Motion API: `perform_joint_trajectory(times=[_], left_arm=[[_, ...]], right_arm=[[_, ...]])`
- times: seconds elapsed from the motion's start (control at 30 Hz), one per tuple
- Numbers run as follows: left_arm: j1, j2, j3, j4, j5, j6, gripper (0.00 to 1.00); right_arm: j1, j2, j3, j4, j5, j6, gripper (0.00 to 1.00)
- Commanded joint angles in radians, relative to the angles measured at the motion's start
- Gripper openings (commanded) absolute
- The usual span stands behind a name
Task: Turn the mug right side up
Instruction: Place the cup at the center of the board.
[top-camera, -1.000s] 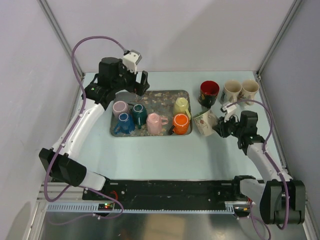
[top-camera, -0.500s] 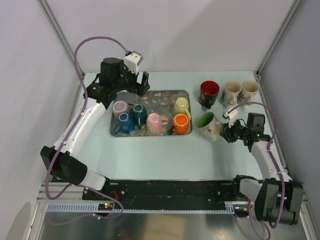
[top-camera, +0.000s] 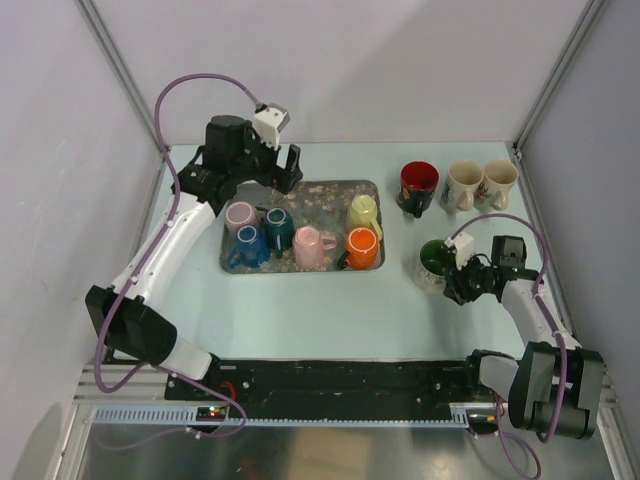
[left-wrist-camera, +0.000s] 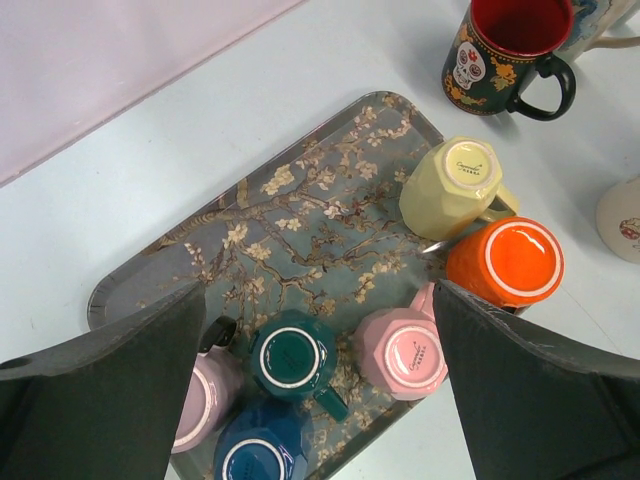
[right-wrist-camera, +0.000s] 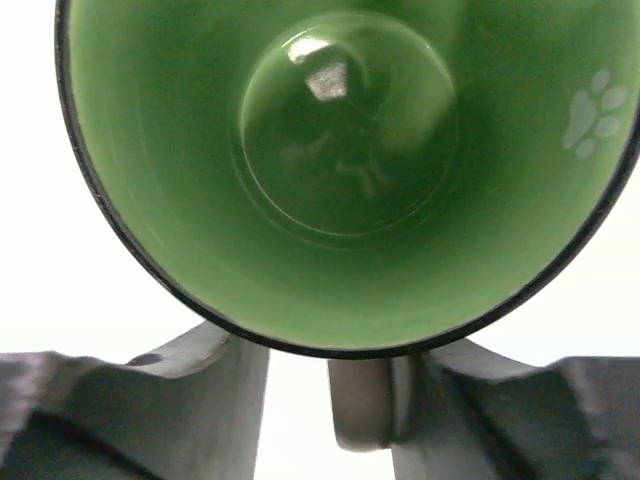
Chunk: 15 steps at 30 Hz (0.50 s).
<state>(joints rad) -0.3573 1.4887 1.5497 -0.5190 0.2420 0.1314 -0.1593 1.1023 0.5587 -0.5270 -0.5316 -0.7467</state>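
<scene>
Mug (right-wrist-camera: 350, 180) glossy glazed ceramic (reflection inside base); tray (left-wrist-camera: 300, 230) smooth; 2 fingers (right-wrist-camera: 130, 400) matt dark plastic.

Overhead view spans the pale-blue table (top-camera: 300, 300); left wrist faces down over the blossom-patterned tray (left-wrist-camera: 300, 230), right wrist close into the green-lined mug (right-wrist-camera: 340, 150).

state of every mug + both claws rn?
green-lined mug, upright
right claw, open, fingers either side of that mug's handle
left claw, open wide above tray
yellow mug, upside down on tray
orange mug, upside down
pink mug, upside down
teal mug, upside down
blue mug, upside down
lilac mug, looks upside down
skull mug, upright
two cream mugs, upright
</scene>
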Motion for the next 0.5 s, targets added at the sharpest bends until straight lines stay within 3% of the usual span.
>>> perform_joint_trajectory(times=[0.0,0.13,0.33,0.47], left_arm=[[0.004,-0.011,-0.008,0.035,0.029,-0.006,0.98],[0.004,-0.016,-0.009,0.036,0.029,-0.015,0.98],[0.004,-0.039,-0.027,0.037,0.019,-0.007,0.98],[0.004,-0.053,-0.04,0.036,0.014,-0.012,0.98]], right_arm=[[0.0,0.01,0.04,0.011,-0.041,0.006,0.39],[0.052,0.075,0.085,0.057,-0.042,0.07,0.17],[0.193,0.137,0.106,0.215,0.044,0.165,0.03],[0.251,0.202,0.135,0.338,0.166,0.28,0.0]])
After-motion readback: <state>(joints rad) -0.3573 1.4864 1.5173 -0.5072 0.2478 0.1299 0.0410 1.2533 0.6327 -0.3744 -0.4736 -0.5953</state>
